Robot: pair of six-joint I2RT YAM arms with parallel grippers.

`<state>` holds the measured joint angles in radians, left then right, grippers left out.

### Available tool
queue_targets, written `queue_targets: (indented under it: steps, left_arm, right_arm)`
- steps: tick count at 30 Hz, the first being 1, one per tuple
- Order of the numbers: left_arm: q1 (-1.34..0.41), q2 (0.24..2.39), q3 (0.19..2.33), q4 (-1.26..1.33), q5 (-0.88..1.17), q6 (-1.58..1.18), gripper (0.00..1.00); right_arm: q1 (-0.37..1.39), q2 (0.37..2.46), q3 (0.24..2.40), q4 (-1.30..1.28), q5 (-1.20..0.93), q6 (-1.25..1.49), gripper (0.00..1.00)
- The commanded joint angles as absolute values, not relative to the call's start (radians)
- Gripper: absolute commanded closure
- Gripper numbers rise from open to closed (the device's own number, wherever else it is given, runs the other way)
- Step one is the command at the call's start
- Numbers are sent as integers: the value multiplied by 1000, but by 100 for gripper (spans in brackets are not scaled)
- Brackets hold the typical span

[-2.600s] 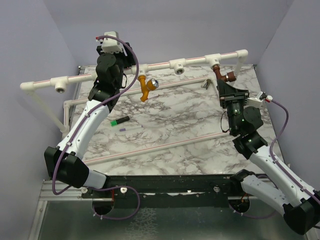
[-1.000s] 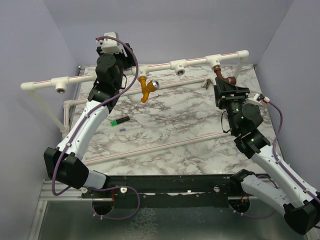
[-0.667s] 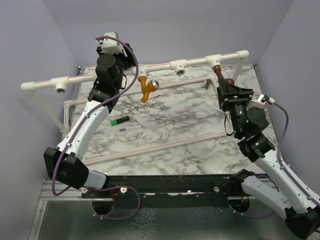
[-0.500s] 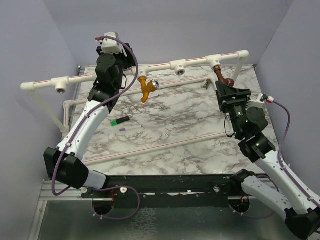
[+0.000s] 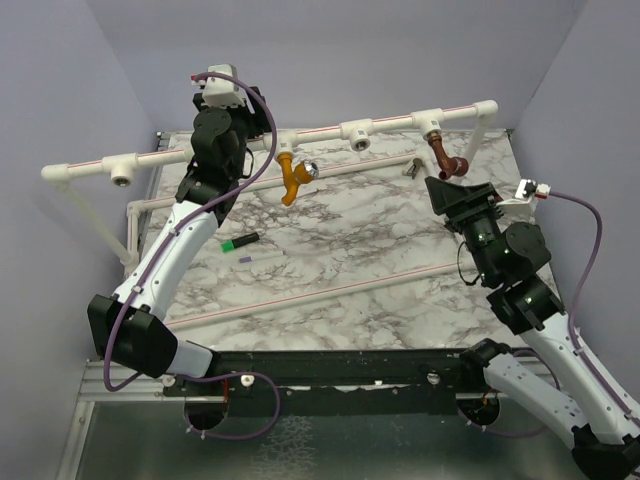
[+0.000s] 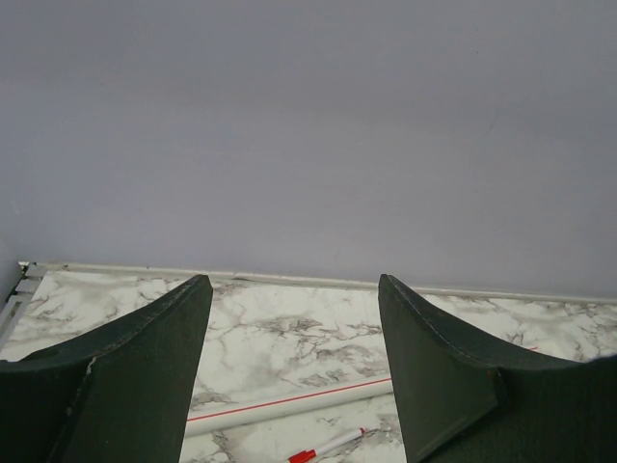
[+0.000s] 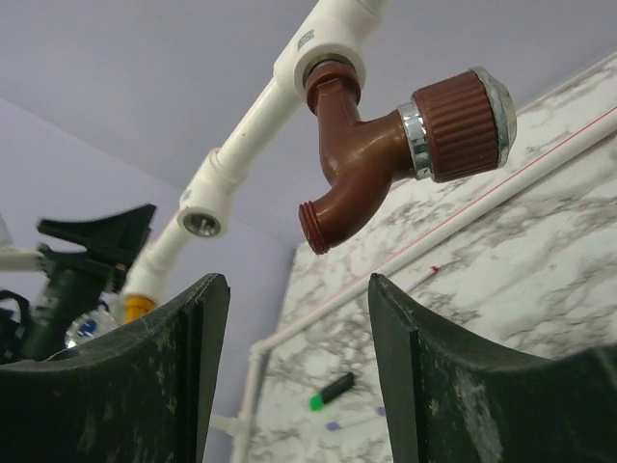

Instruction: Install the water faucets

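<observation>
Brown tap hangs from pipe fitting near bench far right corner, stem upright, knob sideways; right fingers wide, empty, just below, apart; left fingers wide, empty; orange tap hangs mid far edge.

Apparently open gap beneath brown faucet

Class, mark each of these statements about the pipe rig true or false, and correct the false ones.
1. The brown faucet hangs from a white T-fitting. True.
2. The right gripper is clamped on the brown faucet. False: it is open and apart from it.
3. The green marker lies on the table. True.
4. The orange faucet lies on the table. False: it hangs from the pipe.
5. The left gripper holds nothing. True.
</observation>
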<state>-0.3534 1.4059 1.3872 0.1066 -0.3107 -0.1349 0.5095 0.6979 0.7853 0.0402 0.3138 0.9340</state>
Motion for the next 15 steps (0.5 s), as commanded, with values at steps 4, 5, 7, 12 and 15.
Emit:
queue_targets:
  steps: [4, 5, 7, 12, 15]
  left_arm:
    - [-362, 1440, 1312, -170, -280, -112, 29]
    - [-362, 1440, 1312, -170, -279, -112, 29]
    - [-362, 1443, 1312, -170, -280, -112, 29]
    - [-362, 1443, 1312, -170, -278, -112, 29]
    - [-362, 1445, 1312, -170, -276, -112, 28]
  right_arm:
    - [514, 645, 859, -111, 246, 439, 36]
    - [514, 639, 863, -124, 251, 387, 36]
    - [514, 628, 872, -144, 262, 286, 35]
    - [515, 605, 901, -175, 304, 28, 35]
    - [514, 574, 846, -102, 348, -141, 34]
